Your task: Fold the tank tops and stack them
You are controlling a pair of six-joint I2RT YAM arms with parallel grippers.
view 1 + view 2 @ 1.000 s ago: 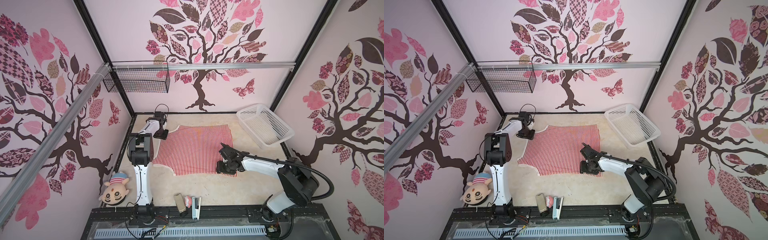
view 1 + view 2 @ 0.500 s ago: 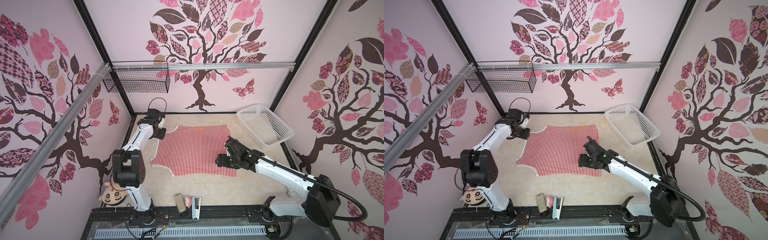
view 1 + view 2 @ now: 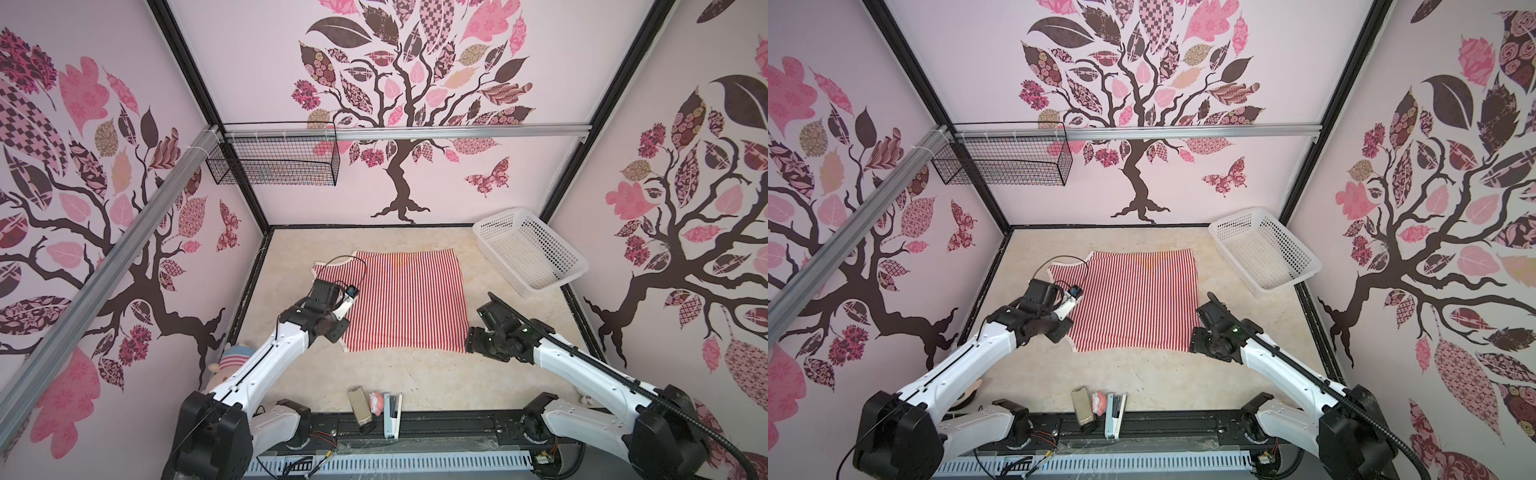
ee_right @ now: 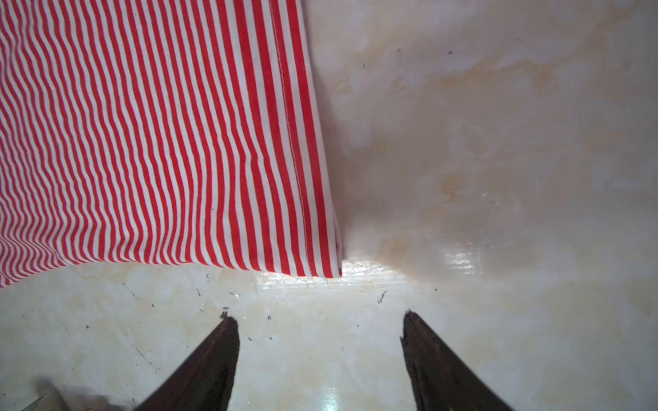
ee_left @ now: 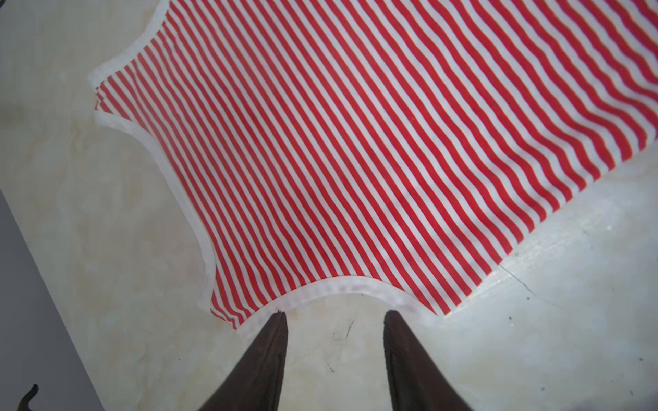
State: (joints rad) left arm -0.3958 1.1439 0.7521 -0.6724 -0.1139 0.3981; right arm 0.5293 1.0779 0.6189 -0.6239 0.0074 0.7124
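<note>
A red-and-white striped tank top (image 3: 407, 299) lies spread flat in the middle of a pale table (image 3: 415, 374), seen from above in both top views. Its long axis runs across the table from left to right. The white-trimmed neck and straps point left and the straight hem points right, so the stripes run from the far side to the near side. The left gripper (image 5: 335, 313) hovers above the near armhole. Its jaws stand a moderate gap apart and hold nothing, and one fingertip (image 5: 281, 318) is over the white trim of the armhole. The right gripper (image 4: 318, 316) hangs over bare table just short of the near hem corner, with its jaws wide and nothing between them. A white plastic basket (image 3: 528, 253) sits tilted in the far right corner, well apart from the top, and its perforated floor shows all over. A black wire basket (image 3: 274, 166) hangs from a rail at the far left. Something grey may lie on its floor, but the view is too poor to be sure. A doll (image 3: 232, 359) lies at the near left, partly behind the left arm.
</note>
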